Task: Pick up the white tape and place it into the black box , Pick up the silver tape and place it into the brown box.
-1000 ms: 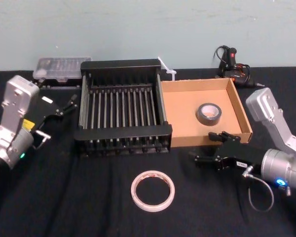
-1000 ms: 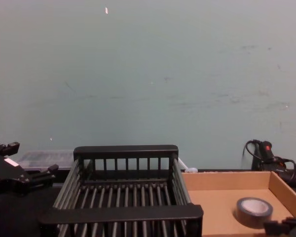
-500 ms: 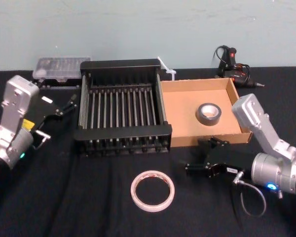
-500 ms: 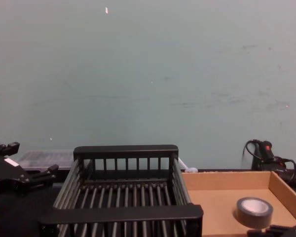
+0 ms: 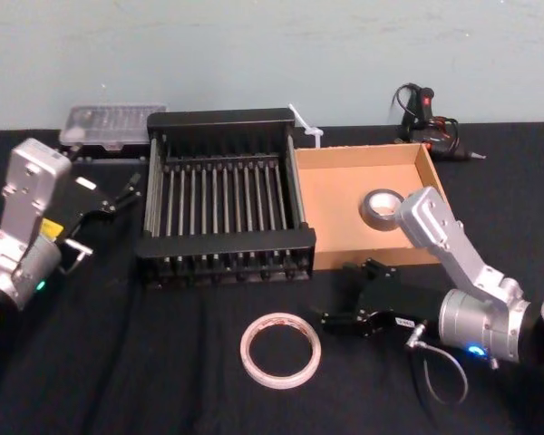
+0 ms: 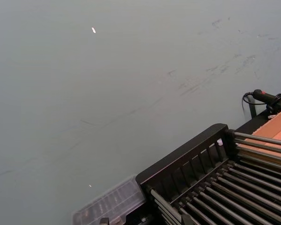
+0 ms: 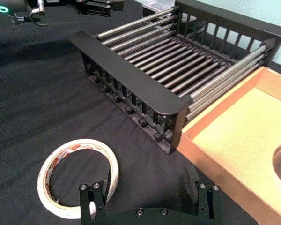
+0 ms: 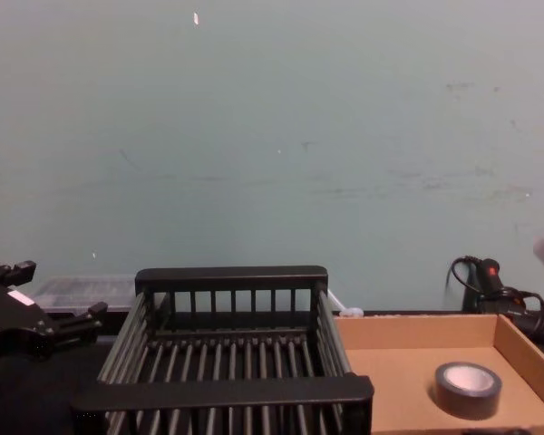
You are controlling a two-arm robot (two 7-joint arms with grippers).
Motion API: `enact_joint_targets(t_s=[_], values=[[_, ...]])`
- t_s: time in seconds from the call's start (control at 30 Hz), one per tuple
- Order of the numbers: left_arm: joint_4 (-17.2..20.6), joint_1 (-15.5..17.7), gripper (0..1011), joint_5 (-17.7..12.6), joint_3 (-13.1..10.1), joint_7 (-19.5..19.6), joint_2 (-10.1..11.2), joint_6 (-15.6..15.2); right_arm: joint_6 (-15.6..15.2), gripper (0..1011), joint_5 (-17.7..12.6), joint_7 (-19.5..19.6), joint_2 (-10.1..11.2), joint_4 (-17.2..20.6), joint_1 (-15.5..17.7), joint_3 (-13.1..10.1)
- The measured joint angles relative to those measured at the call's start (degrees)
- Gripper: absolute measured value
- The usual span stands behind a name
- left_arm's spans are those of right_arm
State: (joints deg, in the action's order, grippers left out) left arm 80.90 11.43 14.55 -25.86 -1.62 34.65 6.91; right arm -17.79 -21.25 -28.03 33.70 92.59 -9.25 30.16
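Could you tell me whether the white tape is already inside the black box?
No, the white tape lies flat on the black table in front of the black box, beside the right claw.

light is soft, even and fairly dim, with no hard shadows on the black tablecloth. the pale wall looks flat and slightly grainy. in the chest view a blurred pale smear sits at the right edge. the black box carries dull highlights along its bars.
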Motion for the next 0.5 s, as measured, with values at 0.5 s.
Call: enact_joint_targets(t_s=[0.5], values=[[0.0, 0.0, 1001, 0.0, 0.0, 0.0, 0.0, 0.0, 0.3, 1002, 3.6, -0.3, -2.1, -0.9, -1.3, 2.2]])
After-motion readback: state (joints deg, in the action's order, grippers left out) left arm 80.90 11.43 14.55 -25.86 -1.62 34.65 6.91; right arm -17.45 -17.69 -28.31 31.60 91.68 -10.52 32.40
